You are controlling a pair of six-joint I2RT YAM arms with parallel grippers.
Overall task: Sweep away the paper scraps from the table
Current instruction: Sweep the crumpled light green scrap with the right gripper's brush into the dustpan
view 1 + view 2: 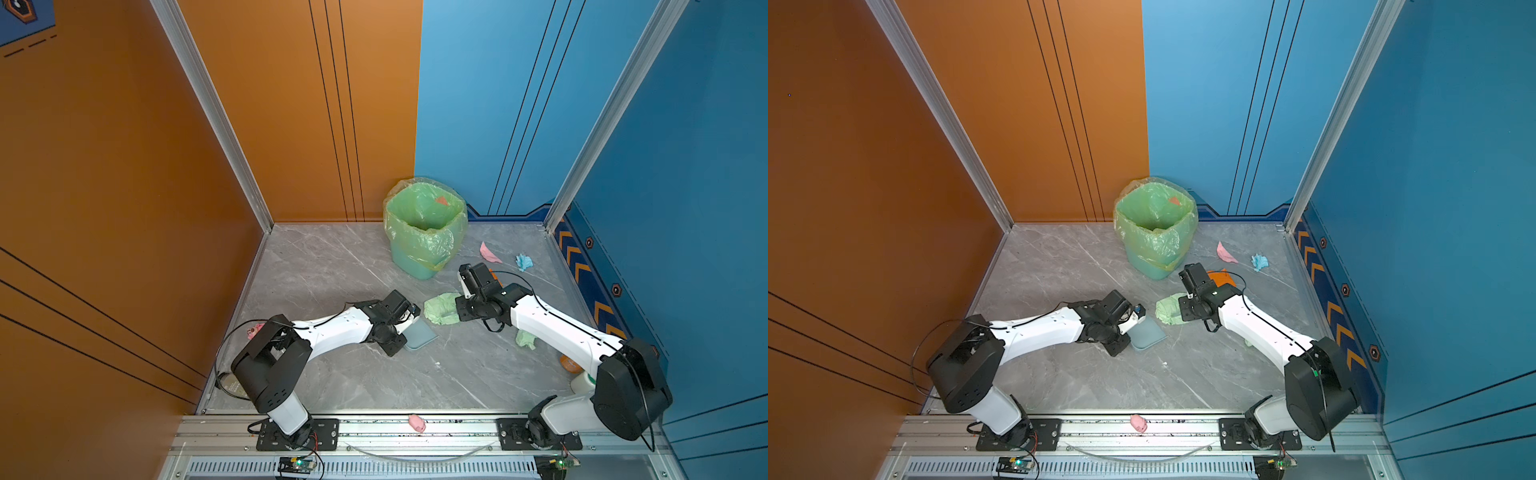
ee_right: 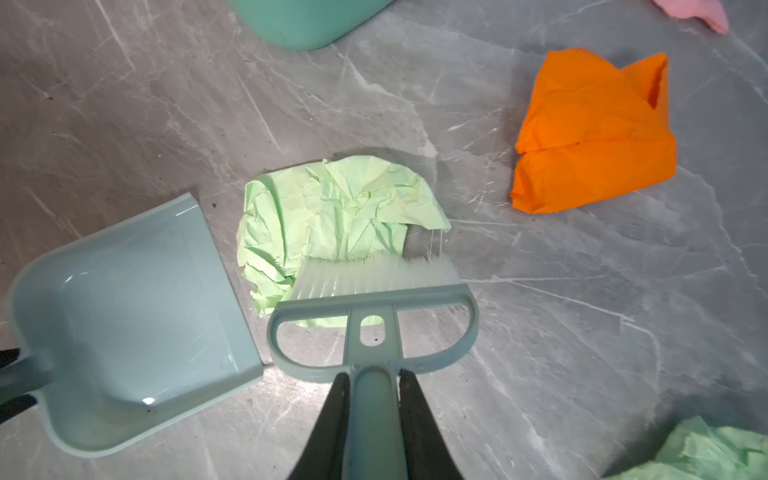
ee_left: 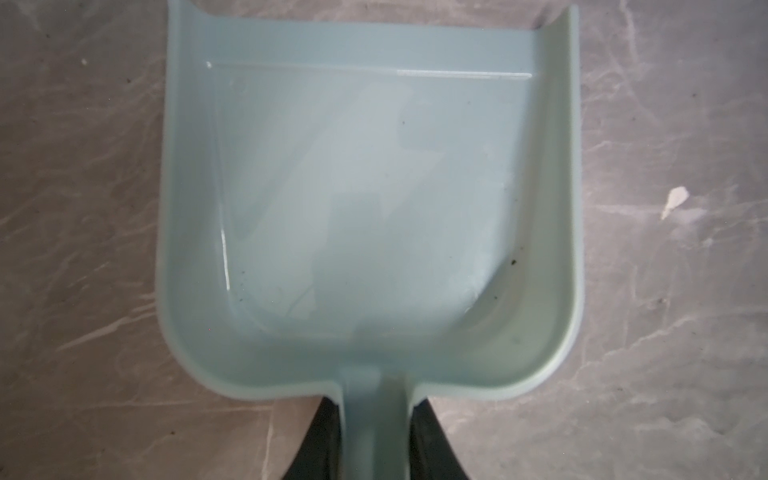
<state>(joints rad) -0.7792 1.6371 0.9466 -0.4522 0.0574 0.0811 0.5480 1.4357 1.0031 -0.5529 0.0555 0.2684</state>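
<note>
My left gripper (image 3: 376, 399) is shut on the handle of a pale blue dustpan (image 3: 374, 208), which lies empty on the grey table (image 1: 332, 270). My right gripper (image 2: 371, 378) is shut on the handle of a matching brush (image 2: 374, 316). The brush's white bristles touch a pale green paper scrap (image 2: 332, 216) lying just off the dustpan's (image 2: 137, 324) lip. An orange scrap (image 2: 594, 137) lies beyond the brush. Pink (image 1: 489, 253) and blue (image 1: 524, 262) scraps lie farther back right. Another green scrap (image 1: 525, 339) sits beside the right arm.
A green bin (image 1: 424, 249) with a yellow-green liner stands at the back centre, close to both grippers. A pink pig figurine (image 1: 417, 422) lies on the front rail. Orange and white objects (image 1: 569, 363) sit under the right arm. Wall panels close in three sides.
</note>
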